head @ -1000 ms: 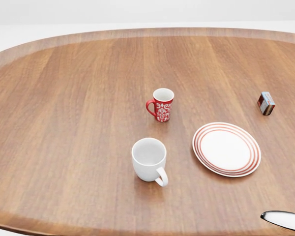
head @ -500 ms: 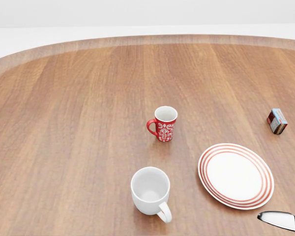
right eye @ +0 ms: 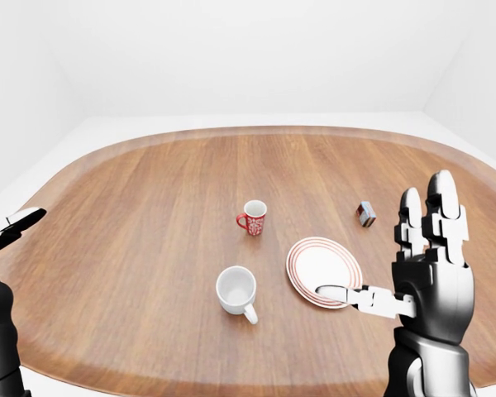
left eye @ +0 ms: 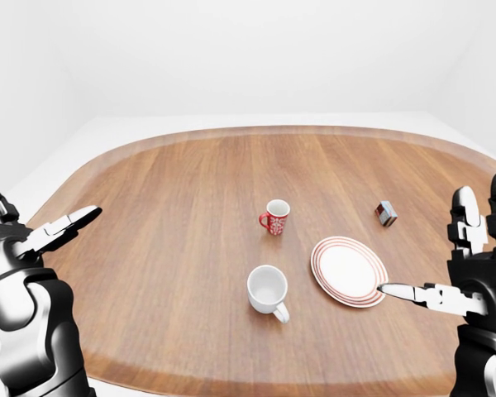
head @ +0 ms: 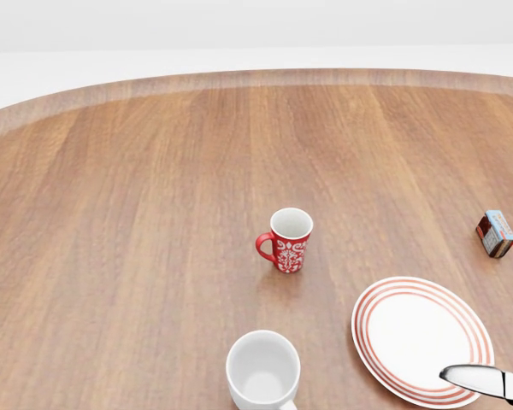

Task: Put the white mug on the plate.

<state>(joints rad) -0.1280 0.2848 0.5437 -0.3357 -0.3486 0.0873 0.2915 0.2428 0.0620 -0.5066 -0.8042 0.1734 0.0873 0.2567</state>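
While both arms sit raised at the near rim of the oval wooden table [left eye: 174,215], nothing is gripped. Plain white room, pale floor [left eye: 91,132] round the table, wood grain running away from the camera.

Left to right, all placed off the white mug [left eye: 268,290]:
- left hand [left eye: 41,236]: far left of the mug at the table's edge, fingers extended, released.
- white mug: upright on bare wood, empty, handle pointing toward the camera and right.
- red patterned mug [left eye: 275,217]: above the white mug in the left-eye view, apart, upright, handle left.
- plate [left eye: 349,271]: red-ringed, just right of the mug, not touching, empty.
- small box [left eye: 386,213]: up and right of the mug, past the plate.
- right hand [right eye: 422,273]: right of the mug, fingers spread upward, one fingertip overlapping the plate's near rim in view; released.
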